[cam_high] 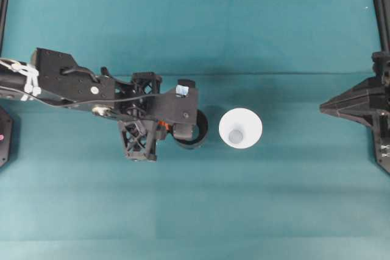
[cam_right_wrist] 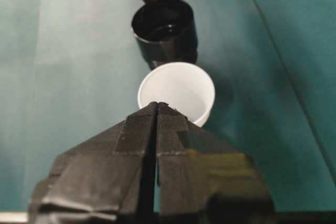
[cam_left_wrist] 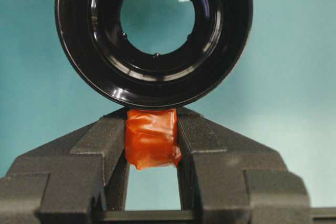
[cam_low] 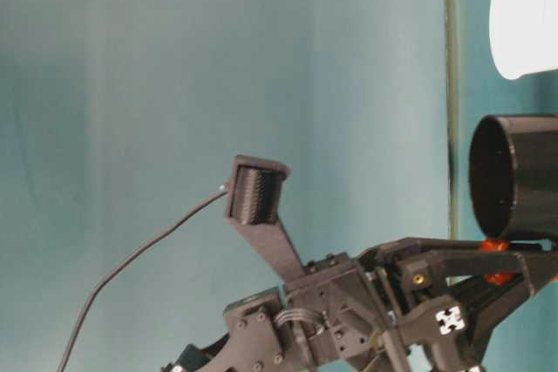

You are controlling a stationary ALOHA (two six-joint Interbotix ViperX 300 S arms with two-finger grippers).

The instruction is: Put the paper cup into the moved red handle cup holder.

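Observation:
The white paper cup (cam_high: 241, 128) stands upright with its mouth up, right of the table's middle. It is also seen in the right wrist view (cam_right_wrist: 181, 90) and the table-level view (cam_low: 527, 15). Just left of the paper cup, with a small gap between them, is the glossy black red handle cup holder (cam_high: 200, 133) (cam_left_wrist: 152, 30) (cam_right_wrist: 164, 24) (cam_low: 514, 176), open end up. My left gripper (cam_high: 164, 129) (cam_left_wrist: 152, 140) is shut on its red-orange handle tab (cam_left_wrist: 152, 139). I cannot tell whether the holder rests on the cloth. My right gripper (cam_high: 323, 106) (cam_right_wrist: 156, 106) is shut and holds nothing, well to the right of the cup and pointing at it.
Teal cloth (cam_high: 195, 211) covers the table. Black frame posts (cam_high: 382, 10) stand at the far corners. My left arm (cam_high: 73, 80) stretches from the left edge to the middle. Open cloth lies in front of and behind the cup and holder.

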